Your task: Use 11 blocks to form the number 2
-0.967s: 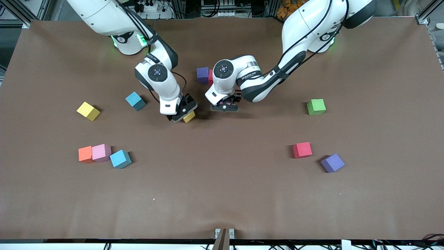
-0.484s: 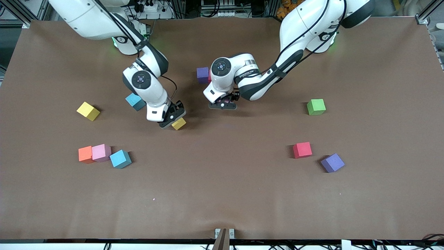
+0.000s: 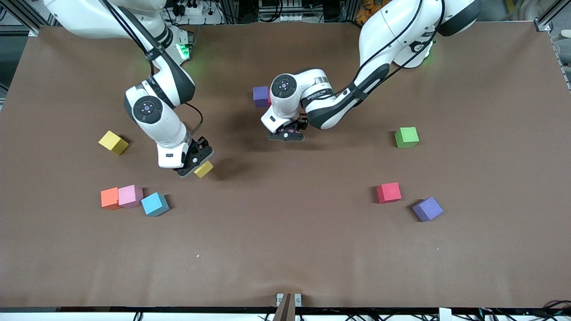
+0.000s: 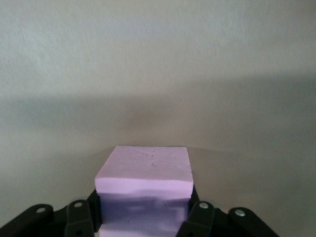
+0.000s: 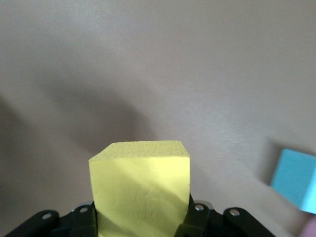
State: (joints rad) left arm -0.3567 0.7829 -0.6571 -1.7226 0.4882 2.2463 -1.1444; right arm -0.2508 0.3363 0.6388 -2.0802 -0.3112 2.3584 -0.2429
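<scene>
My right gripper (image 3: 196,166) is shut on a yellow block (image 3: 204,169) (image 5: 140,182) above the table, toward the right arm's end. My left gripper (image 3: 287,133) is shut on a pink block (image 4: 144,180), low over the table's middle, beside a purple block (image 3: 260,96). Loose blocks lie scattered: yellow (image 3: 113,142), orange (image 3: 109,198), pink (image 3: 130,196), blue (image 3: 155,204) (image 5: 295,185), green (image 3: 406,137), red (image 3: 388,192) and purple (image 3: 427,209). No number 2 is in view.
The brown table (image 3: 285,249) reaches wide on every side. The orange, pink and blue blocks touch in a row near the right arm's end. A metal bracket (image 3: 288,303) sits at the table edge nearest the front camera.
My right gripper shut on the yellow block and carried it toward the right arm's end and the front camera; its arm now hides a blue block. The left gripper barely moved.
</scene>
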